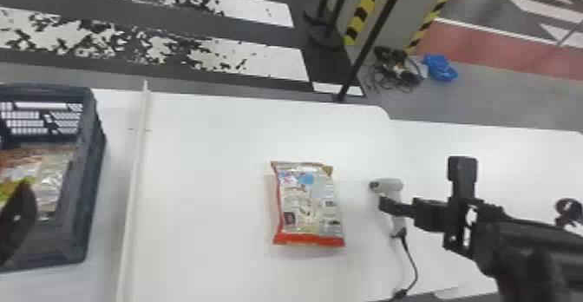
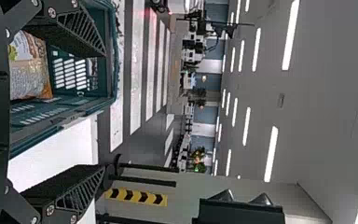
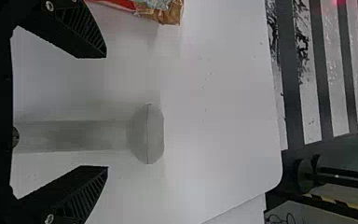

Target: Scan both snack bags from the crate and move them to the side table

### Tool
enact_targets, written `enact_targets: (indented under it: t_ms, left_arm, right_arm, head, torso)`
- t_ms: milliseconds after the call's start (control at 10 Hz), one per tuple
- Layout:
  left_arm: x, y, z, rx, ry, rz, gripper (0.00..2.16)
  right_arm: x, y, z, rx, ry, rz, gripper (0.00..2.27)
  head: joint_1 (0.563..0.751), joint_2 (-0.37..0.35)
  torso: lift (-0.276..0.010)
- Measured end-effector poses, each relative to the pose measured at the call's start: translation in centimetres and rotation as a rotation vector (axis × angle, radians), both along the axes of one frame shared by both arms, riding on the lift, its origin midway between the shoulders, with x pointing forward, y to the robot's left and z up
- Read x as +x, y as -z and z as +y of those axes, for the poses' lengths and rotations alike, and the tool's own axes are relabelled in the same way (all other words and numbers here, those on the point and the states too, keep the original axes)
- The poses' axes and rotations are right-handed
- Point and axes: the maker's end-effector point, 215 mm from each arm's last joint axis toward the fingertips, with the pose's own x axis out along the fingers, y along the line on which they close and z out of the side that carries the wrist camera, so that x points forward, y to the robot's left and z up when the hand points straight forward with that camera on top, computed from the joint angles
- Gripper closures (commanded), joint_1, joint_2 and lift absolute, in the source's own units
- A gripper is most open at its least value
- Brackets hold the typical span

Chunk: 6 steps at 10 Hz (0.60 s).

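At the head view's left edge my left gripper (image 1: 17,223) shows in part, over the dark crate (image 1: 89,201). One snack bag (image 1: 34,171) lies inside that crate. The left wrist view has the left gripper (image 2: 100,109) with its fingers wide apart and nothing between them, and the crate (image 2: 107,100) holding the bag (image 2: 28,70). A second snack bag (image 1: 308,205) lies flat on the white table, printed side up. Right of it stands my right gripper (image 1: 386,205), at the scanner (image 1: 392,186). In the right wrist view the scanner (image 3: 147,135) lies between the spread fingers of the right gripper (image 3: 106,112), untouched.
A pale raised strip (image 1: 134,171) runs across the white table (image 1: 208,149) between crate and loose bag. The scanner's cable (image 1: 414,266) trails toward the front edge. Another white surface (image 1: 520,149) adjoins at right. Black poles and striped posts stand behind the table.
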Motion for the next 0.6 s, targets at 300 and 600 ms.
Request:
enact_targets:
  t_ms: [300,600]
  left_arm:
    - [0.0,0.1,0.2,0.001,-0.002,0.001,0.15]
    - [0.1,0.2,0.2,0.001,-0.003,0.003,0.15]
  right_arm:
    - [0.6,1.7,-0.6,-0.028,-0.037,0.045,0.13]
    - [0.8,2.6,-0.8,-0.034,-0.071,0.084,0.73]
  head:
    - [0.695,-0.332]
    - [0.695,-0.334]
  torso:
    - [-0.075]
    - [-0.075]
